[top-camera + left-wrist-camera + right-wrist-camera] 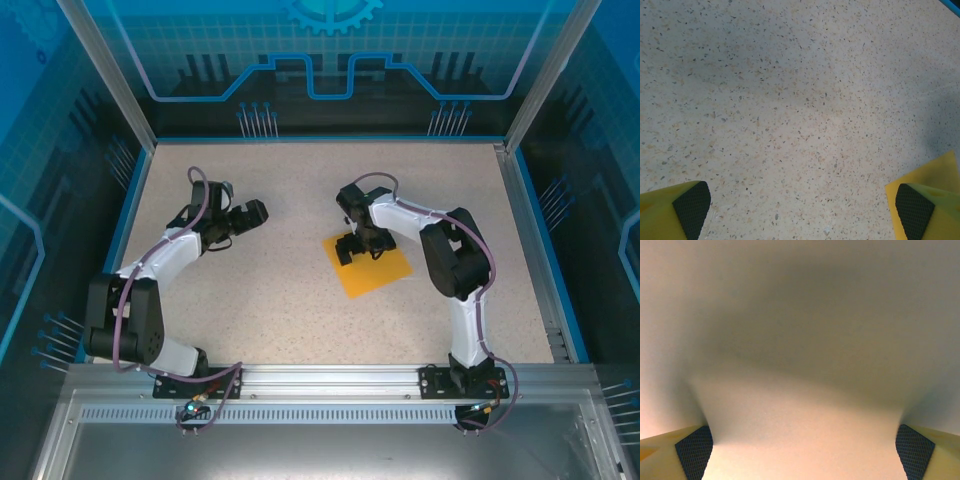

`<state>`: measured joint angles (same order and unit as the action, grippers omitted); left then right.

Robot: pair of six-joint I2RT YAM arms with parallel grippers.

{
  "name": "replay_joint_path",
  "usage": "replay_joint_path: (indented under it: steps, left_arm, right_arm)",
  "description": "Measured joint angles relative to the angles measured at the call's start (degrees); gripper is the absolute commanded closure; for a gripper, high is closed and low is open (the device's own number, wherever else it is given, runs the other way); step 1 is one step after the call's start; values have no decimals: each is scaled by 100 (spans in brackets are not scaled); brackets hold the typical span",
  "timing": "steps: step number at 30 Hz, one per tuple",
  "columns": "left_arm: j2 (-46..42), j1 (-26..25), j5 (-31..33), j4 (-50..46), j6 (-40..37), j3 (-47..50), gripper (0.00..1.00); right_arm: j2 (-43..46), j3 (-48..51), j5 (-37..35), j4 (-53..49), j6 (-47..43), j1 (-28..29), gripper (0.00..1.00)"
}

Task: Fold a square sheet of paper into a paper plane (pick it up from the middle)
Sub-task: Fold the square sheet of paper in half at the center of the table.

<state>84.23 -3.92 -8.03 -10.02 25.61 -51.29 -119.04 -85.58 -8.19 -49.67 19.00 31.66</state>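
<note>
Well, from my seat the square sheet of paper point(378, 270) lies flat on the speckled, stone-look table point(300, 320), a thin, unmarked orange-yellow sheet turned like a diamond, right of the table's centre. The right gripper point(351, 247) is down over the sheet's middle, toward its far edge, its jaws spread wide and nothing pinched between them. Through the right wrist camera the right gripper point(804, 452) sits so close that the paper point(800, 365) reads as a smooth, blurred, pale surface with a soft grey shadow across it. The black cross-hatched pads point(694, 450) stand at the two lower corners on yellow fingers. The left gripper point(255, 212) sits well apart from the sheet, over bare table left of centre. Its wrist view shows the left gripper point(802, 210) equally wide and empty, with the same textured pads point(690, 207) over grainy, flecked tabletop point(790, 100).
</note>
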Motion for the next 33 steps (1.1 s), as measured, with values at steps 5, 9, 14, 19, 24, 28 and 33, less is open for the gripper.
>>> replay_joint_path:
  steps: [5,9,14,19,24,28,33]
  left_arm:
    - [0,0,0,0,0,0,1]
    - [0,0,0,0,0,0,2]
    - [0,0,0,0,0,0,1]
    - [0,-2,0,-2,0,0,2]
    - [0,0,0,-2,0,0,1]
    - [0,0,0,-2,0,0,1]
    - [0,0,0,-2,2,0,2]
  right_arm:
    - [-22,4,114,4,2,-63,4]
    - [-24,13,114,17,2,-63,5]
    - [-24,26,114,24,2,-63,8]
    - [-24,39,109,42,2,-79,11]
    - [-22,39,114,42,2,-90,16]
    - [-7,48,140,52,0,-96,22]
    - [76,144,267,127,20,-107,47]
